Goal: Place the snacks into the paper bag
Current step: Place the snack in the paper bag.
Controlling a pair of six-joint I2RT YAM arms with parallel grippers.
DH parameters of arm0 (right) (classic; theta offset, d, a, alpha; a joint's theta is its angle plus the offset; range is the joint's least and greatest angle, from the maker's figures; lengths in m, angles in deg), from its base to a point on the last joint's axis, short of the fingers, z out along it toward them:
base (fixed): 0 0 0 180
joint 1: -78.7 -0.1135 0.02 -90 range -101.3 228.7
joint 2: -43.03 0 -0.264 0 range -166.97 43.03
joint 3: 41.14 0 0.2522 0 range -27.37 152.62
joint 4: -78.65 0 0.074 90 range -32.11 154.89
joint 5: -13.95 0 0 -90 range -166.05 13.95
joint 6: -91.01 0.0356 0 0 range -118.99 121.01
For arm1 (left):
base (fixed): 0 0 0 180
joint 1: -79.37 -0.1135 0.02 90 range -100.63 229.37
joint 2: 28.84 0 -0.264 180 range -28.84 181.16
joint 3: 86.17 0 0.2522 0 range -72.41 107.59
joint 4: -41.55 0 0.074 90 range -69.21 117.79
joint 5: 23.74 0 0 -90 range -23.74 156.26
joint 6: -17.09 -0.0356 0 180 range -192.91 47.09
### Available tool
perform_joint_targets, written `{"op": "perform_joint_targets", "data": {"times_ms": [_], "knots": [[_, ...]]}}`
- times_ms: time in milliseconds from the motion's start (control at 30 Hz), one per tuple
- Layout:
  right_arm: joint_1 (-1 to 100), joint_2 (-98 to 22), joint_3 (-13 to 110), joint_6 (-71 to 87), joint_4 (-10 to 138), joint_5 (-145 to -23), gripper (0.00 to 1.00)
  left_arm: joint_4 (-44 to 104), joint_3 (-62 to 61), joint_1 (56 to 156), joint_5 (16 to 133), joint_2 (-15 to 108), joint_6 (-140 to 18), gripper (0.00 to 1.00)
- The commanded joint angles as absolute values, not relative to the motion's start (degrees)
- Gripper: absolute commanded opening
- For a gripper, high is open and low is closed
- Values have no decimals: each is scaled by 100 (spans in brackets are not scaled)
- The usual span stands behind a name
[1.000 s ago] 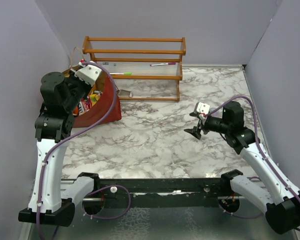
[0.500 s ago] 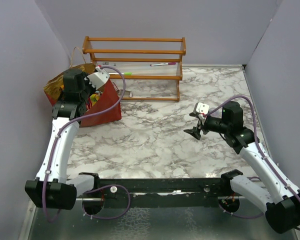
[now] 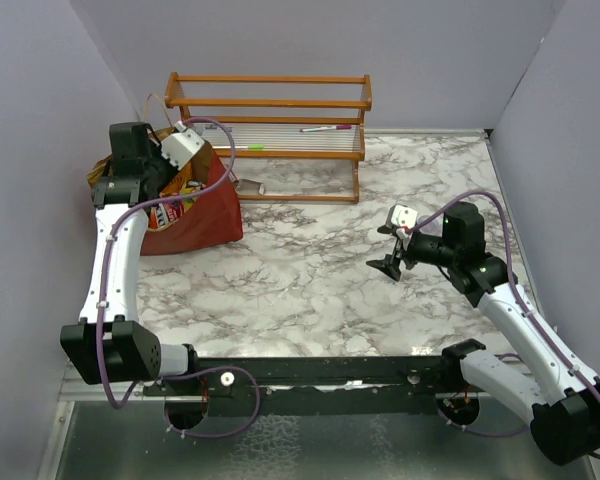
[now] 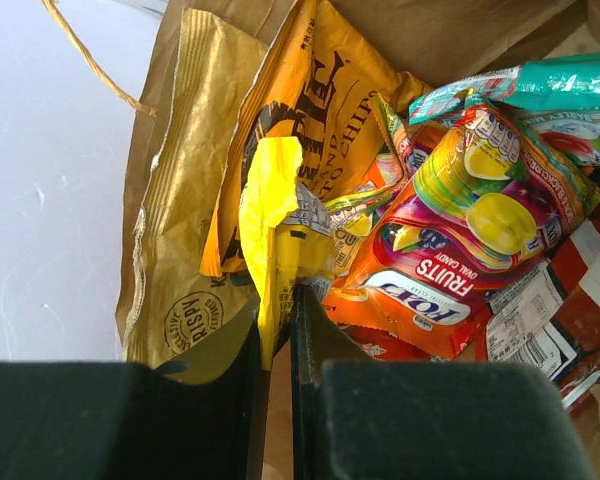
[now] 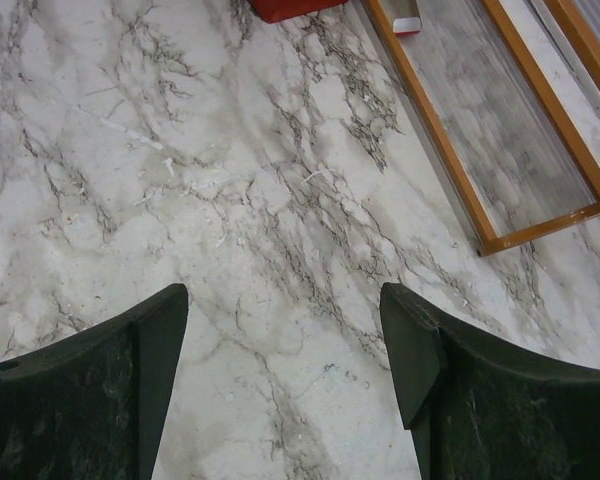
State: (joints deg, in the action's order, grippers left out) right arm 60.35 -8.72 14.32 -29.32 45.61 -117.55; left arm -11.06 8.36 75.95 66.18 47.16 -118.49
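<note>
Reaching down into the paper bag [image 3: 208, 212] with my left pincer [image 4: 277, 312], jaws narrowed to a sliver and pinching the bottom edge of a yellow packet [image 4: 269, 195]. The bag sits at about 10 o'clock on the marble table [image 3: 310, 275], just in front of the wooden rack [image 3: 270, 104] at 12. I'm holding the packet low over the pile so that when I let go it lands inside and doesn't slide off the rim.

The wrist cam is where the good stuff is. From the yellow packet, the big orange Kettle chips bag [image 4: 325, 95] stands at 12 o'clock, a gold crinkly bag [image 4: 180, 235] leans against the bag wall at 9, the fruit candy pack [image 4: 450, 250] lies at 3 and a teal packet [image 4: 540, 85] is up at 2. The overhead cam shows none of that detail, since my arm covers most of the bag mouth. What it does show is that the bag is upright and no snacks are left out on the table. I honestly can't tell whether the yellow packet already rests on the pile or just hangs from my fingers.

My right pincer [image 5: 283, 300] hangs wide open and empty at about 3 o'clock, well apart from the bag, with only bare marble under it.
</note>
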Motion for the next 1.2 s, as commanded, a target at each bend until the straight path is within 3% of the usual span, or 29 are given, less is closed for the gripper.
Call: {"op": "perform_joint_targets", "data": {"times_ms": [0,367,533,600,633,700,867,967,1167], "knots": [[6059,-916,1400,-3045,4637,-11897,78,-1618,1319,7208,7625,4865,-11731,0],[6059,-952,1402,-3054,4627,-11923,79,-2551,2033,6661,8737,5608,-11798,10],[6059,-968,1397,-3063,4619,-11925,80,-2725,2233,6651,8579,5926,-11723,19],[6059,-978,1393,-3070,4621,-11921,80,-2664,2206,6647,8494,5949,-11706,26],[6059,-992,1400,-3080,4617,-11921,80,-2585,2111,6653,8542,5879,-11676,46],[6061,-1001,1401,-3081,4617,-11921,80,-2522,2066,6651,8582,5814,-11642,61],[6061,-1022,1398,-3081,4617,-11921,80,-2401,2005,6654,8701,5687,-11555,88],[6060,-1009,1399,-3081,4617,-11912,80,-2377,2012,6648,8713,5668,-11536,96],[6059,-1005,1395,-3089,4617,-11902,81,-2264,1976,6653,8708,5606,-11445,99]]}}
